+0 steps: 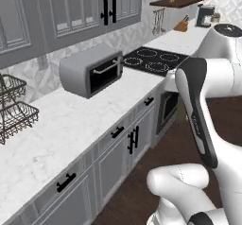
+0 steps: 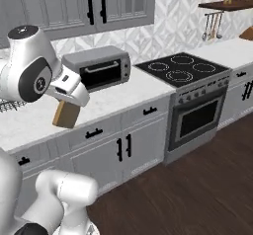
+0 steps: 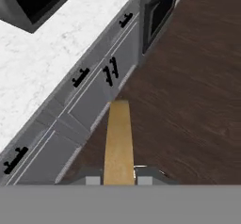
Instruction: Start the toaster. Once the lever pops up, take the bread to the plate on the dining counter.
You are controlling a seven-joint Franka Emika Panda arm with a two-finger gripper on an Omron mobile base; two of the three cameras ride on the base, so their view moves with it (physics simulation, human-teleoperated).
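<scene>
The end effector (image 3: 118,180) was clamped on the bread (image 3: 117,140), the golden slice standing edge-on between the two fingertips and jutting straight out beyond them (a grip that suits carrying a thin slice). Relative to the marble table (image 2: 113,98), the bread (image 2: 66,114) hung just off its front edge, above the dark wood floor (image 3: 188,86), presumably bound for the plate elsewhere.
</scene>
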